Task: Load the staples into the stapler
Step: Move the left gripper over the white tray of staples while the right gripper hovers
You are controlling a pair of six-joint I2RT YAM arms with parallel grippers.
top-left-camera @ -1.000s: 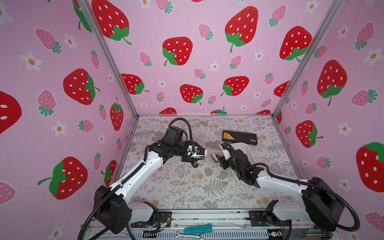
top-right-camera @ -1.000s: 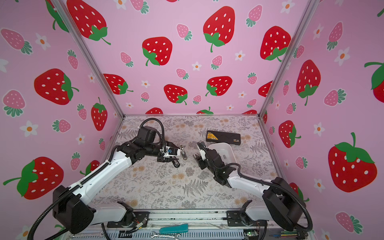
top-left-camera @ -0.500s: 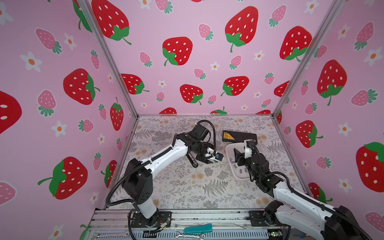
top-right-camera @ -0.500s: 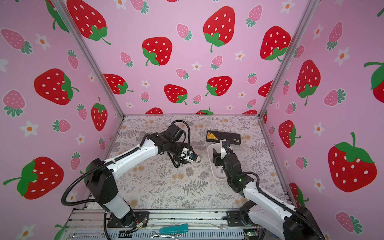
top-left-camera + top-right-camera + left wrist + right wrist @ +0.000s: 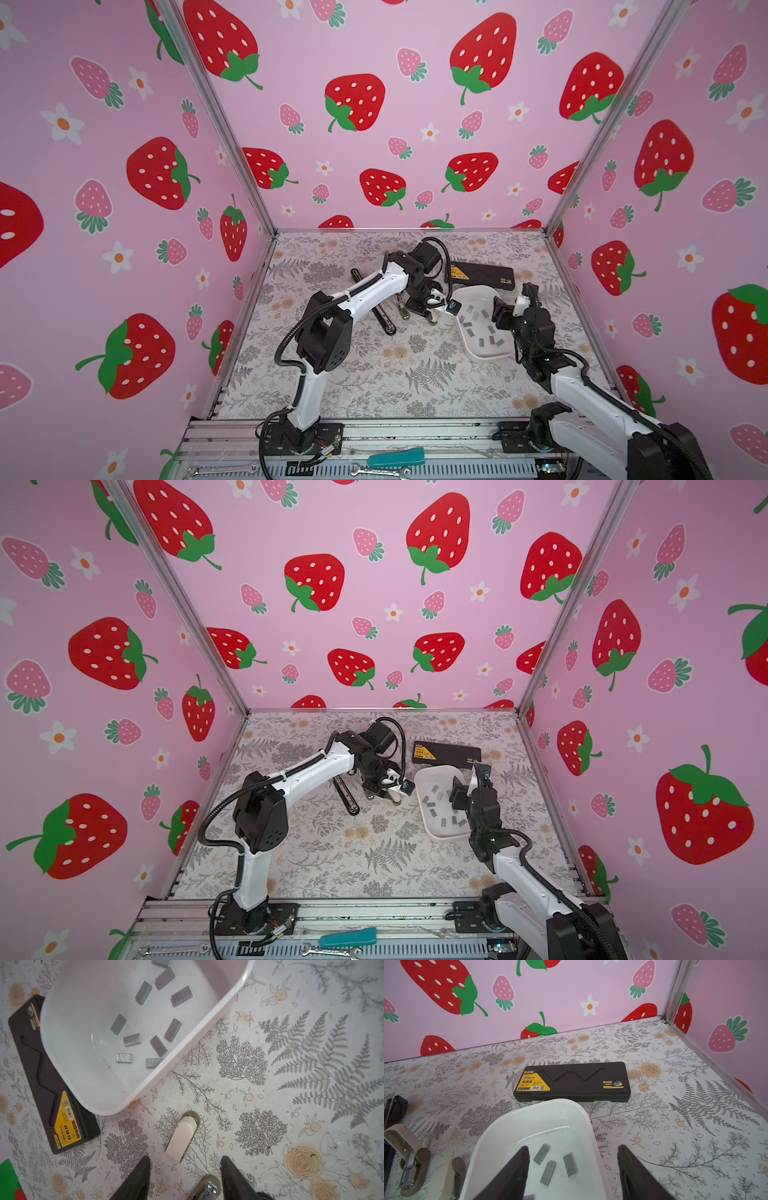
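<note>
staples (image 5: 143,992): ten or so short grey strips. Every one I can see lies flat on the floor of the white tray (image 5: 145,1093).
staples heading: no shared direction tbh. The long axes go every which way, some along the tray's length, some across it.
white tray: in both top views it's at about 3 o'clock from the middle of the table (image 5: 374,374), long axis roughly 11-to-5.
stapler (image 5: 182,1138): the cream one, hinged open, lying on the table just at the tray's 9 o'clock.
left gripper (image 5: 185,1160): over the stapler with its fingers apart. The stapler's metal end sits in the gap with table showing beside it, so it isn't clamped.
right gripper (image 5: 573,1148): over the tray's 3 o'clock side, fingers spread wide, nothing pinched, a few strips under it.
black case (image 5: 581,1084): lying flat just at the tray's 12 o'clock, long axis 9-to-3.
</note>
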